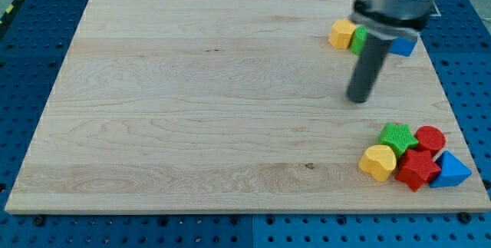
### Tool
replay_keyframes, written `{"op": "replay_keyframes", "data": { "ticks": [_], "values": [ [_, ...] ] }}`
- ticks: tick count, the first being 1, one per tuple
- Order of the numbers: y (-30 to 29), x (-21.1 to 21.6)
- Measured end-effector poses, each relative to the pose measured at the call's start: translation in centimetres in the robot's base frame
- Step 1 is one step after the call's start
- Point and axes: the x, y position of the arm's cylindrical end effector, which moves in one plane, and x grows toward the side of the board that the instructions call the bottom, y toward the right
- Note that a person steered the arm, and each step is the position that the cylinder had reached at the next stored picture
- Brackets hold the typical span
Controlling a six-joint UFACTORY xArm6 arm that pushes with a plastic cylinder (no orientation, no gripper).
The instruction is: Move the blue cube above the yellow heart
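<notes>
The board (192, 102) is pale wood with fine grain lines and a small dark knot low in the frame. Around it lies a blue perforated table (31, 71). The rod is dark grey down to my tip (358, 100). Upper right: a yellow block (341, 34), a green sliver (358, 41), a blue cube (403, 46). Lower right: a yellow heart (378, 162), a green star (398, 137), a red cylinder (430, 139), a red block (416, 169), a blue triangle (452, 171).

One camera covers everything, set high off the near edge of the table (192, 102) and tilted steeply down, so the far edge lies at 12 o'clock and the near edge at 6. It stands far enough back to take in nearly the whole table plus a blue pegboard surround (31, 71). The arm (395, 2) enters from about 1 o'clock, cropped.
</notes>
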Motion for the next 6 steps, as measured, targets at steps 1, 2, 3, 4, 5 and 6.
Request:
{"op": "replay_keyframes", "data": {
  "ticks": [1,2,3,4,5,6],
  "values": [
    [10.2,-0.4],
    [15.0,-6.0],
    [13.1,-11.0],
    [7.3,-9.8],
    [1.3,-6.6],
    [2.2,-8.3]
  ]
}}
